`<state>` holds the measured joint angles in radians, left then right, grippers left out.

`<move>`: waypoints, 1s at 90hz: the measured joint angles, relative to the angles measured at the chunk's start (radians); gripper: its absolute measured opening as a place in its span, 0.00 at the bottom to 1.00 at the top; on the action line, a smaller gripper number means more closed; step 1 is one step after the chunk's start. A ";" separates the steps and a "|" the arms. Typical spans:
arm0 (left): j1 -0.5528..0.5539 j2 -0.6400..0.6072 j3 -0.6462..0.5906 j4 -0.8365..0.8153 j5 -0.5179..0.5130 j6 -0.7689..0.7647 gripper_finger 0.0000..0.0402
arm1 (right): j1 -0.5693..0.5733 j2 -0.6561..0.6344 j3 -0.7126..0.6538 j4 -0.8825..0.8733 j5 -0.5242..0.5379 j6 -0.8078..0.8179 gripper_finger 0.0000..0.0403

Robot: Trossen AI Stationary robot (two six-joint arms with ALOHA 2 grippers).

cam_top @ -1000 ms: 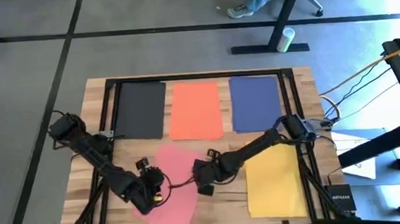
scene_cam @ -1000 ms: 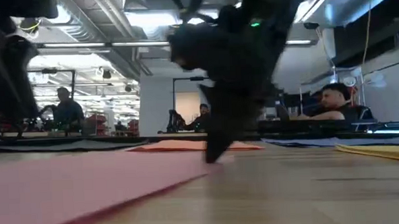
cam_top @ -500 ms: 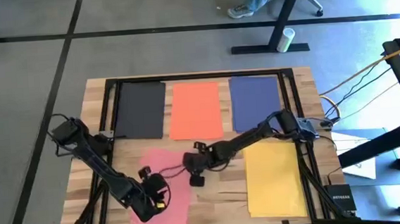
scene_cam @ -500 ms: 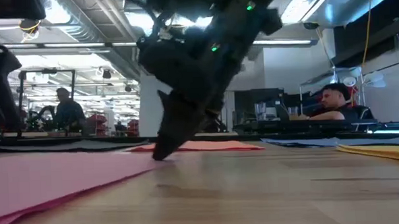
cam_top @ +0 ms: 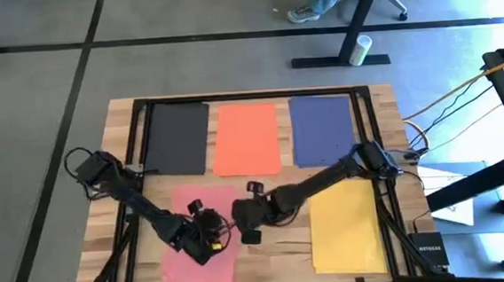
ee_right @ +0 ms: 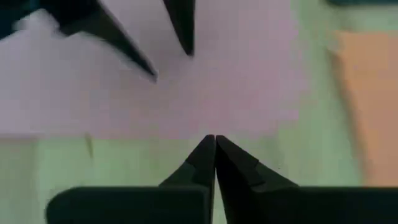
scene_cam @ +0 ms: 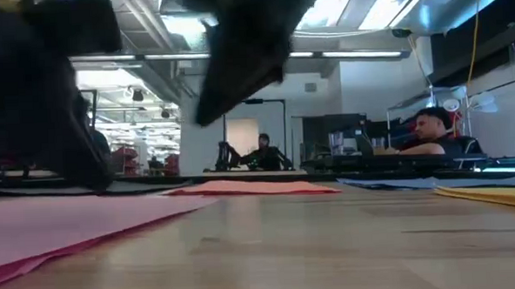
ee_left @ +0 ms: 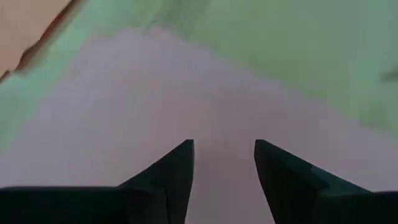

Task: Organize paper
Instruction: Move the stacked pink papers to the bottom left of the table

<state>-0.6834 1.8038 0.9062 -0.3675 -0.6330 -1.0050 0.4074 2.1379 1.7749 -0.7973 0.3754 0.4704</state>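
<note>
Five flat construction-paper sheets on counter.
Far row, left to right: black sheet, orange-red sheet, navy sheet. All squared to counter edges, narrow gaps between, none overlapping.
Near row: yellow sheet at right, lying flat, slightly skewed, just near of navy. Pink sheet at left-centre, near of black and orange-red, roughly square to the row, partly hidden under both arms. Well apart from yellow, bare wood between.
No visible folds or curled corners.
</note>
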 joint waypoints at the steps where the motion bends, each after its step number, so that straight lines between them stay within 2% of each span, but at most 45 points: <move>1: 0.003 0.001 -0.004 0.009 0.005 0.003 0.39 | 0.008 0.000 0.012 -0.030 0.015 0.012 0.00; 12: 0.011 0.000 -0.059 0.072 0.028 -0.024 0.39 | 0.089 -0.006 0.103 -0.295 0.120 0.163 0.00; 31: -0.075 -0.017 -0.128 -0.004 0.010 -0.225 0.39 | 0.221 -0.006 0.146 -0.525 0.198 0.390 0.00; 50: -0.217 -0.029 -0.143 -0.098 -0.014 -0.388 0.39 | 0.287 -0.004 0.145 -0.644 0.200 0.537 0.00; 69: -0.339 -0.039 -0.145 -0.263 -0.025 -0.616 0.39 | 0.294 -0.004 0.145 -0.681 0.200 0.573 0.00; 90: -0.375 -0.068 -0.150 -0.321 -0.003 -0.632 0.39 | 0.278 -0.004 0.145 -0.680 0.217 0.553 0.00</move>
<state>-1.0580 1.7360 0.7567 -0.6886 -0.6365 -1.6365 0.6849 2.1338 1.9202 -1.4773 0.5920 1.0229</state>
